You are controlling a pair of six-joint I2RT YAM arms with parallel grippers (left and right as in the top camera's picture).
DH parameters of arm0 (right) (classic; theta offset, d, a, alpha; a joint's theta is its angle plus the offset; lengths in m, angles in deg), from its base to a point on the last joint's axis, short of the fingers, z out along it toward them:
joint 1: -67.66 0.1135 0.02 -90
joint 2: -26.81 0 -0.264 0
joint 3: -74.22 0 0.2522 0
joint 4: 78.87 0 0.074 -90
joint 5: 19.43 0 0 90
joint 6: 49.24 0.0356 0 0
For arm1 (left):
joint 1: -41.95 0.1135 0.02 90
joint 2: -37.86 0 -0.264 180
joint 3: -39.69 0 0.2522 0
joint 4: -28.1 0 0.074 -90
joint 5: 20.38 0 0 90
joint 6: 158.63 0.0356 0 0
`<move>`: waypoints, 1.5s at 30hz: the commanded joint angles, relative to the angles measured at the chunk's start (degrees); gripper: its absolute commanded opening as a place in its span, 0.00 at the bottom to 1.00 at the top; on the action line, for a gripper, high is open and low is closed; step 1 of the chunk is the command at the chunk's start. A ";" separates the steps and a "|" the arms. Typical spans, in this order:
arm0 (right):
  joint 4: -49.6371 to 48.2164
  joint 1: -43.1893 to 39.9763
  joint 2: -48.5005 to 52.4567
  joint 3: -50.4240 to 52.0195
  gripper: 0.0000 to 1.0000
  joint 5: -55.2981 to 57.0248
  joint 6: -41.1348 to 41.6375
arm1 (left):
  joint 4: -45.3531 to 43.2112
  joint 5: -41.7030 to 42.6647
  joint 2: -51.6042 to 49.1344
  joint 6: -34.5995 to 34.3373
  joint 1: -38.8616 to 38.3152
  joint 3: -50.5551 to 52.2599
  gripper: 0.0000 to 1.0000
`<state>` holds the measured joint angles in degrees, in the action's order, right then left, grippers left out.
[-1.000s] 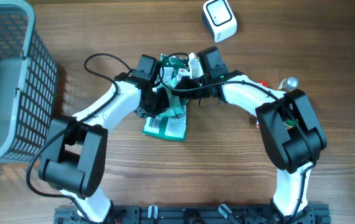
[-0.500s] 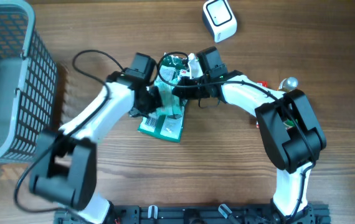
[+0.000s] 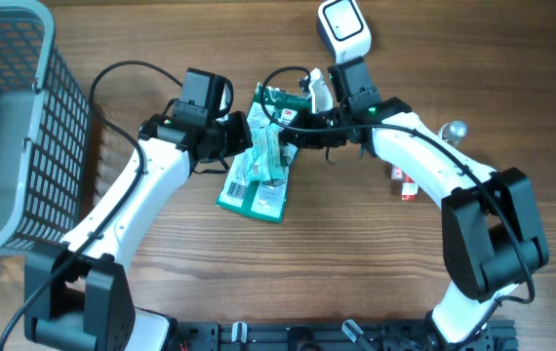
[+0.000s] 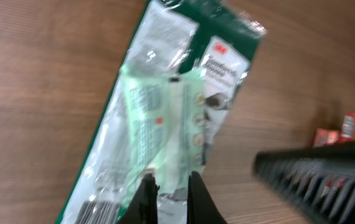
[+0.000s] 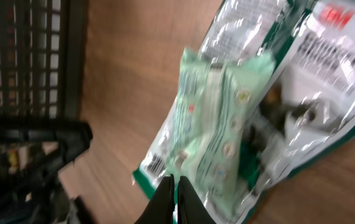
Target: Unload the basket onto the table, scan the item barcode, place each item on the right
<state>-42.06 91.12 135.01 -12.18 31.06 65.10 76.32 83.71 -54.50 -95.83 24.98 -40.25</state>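
- Green film backs the pack [image 3: 256, 187], which lies slanted mid-worktop [image 3: 356, 253] between the 2 arms, with a pale green packet [image 3: 268, 151] on its front.
- The left fingers [image 4: 147, 198] are closed on nothing, above the pack at about 10 o'clock. The right fingers [image 5: 174, 193] are pressed together on nothing, above it at about 2 o'clock.
- The barcode [image 3: 242, 192] faces up near the pack's 6 o'clock end.
- The white scanner [image 3: 344, 29] stands at 1 o'clock from the pack, apart from it. The basket [image 3: 15, 127] is off at 9 o'clock.
- Judged step: neither hand holds the pack, and the barcode is not yet presented. The pack is on the wood.
- The next move calls for gripping and lifting the pack and swinging the barcode end toward the scanner's window, film kept taut.
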 commanded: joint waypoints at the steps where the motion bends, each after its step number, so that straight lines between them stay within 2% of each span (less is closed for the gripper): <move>1: 0.57 0.09 -0.42 1.22 0.04 -6.54 -0.96 | -2.73 10.43 -4.20 5.62 2.82 -0.52 0.04; 4: 0.15 0.15 -0.37 2.47 0.04 -10.91 -3.32 | -5.29 19.47 -8.00 8.00 5.60 -0.52 0.04; 8: -3.28 0.46 -0.31 4.81 0.04 -10.99 -2.89 | -8.87 27.36 -13.09 9.46 7.56 -0.52 0.04; 10: -5.75 0.52 0.04 6.16 0.04 -10.99 -2.03 | -9.51 28.28 -14.91 10.34 7.61 -0.52 0.04; 18: -11.63 2.45 4.07 6.78 0.04 -10.97 -0.83 | -10.97 27.82 -17.44 10.32 7.82 -0.52 0.04; 27: -14.73 2.99 8.28 6.78 0.04 -8.35 1.36 | -11.13 22.67 -17.84 10.29 7.82 -0.52 0.04; 34: -14.27 2.99 8.61 6.80 0.04 -5.86 1.36 | -11.28 19.23 -21.88 10.32 7.82 -0.52 0.04; 45: -11.69 3.15 8.61 10.43 0.04 5.44 4.50 | -11.98 15.96 -22.95 10.29 7.82 -0.48 0.04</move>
<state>-54.80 94.27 142.40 -3.42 30.08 68.51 64.32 106.13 -74.56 -86.70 32.69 -40.82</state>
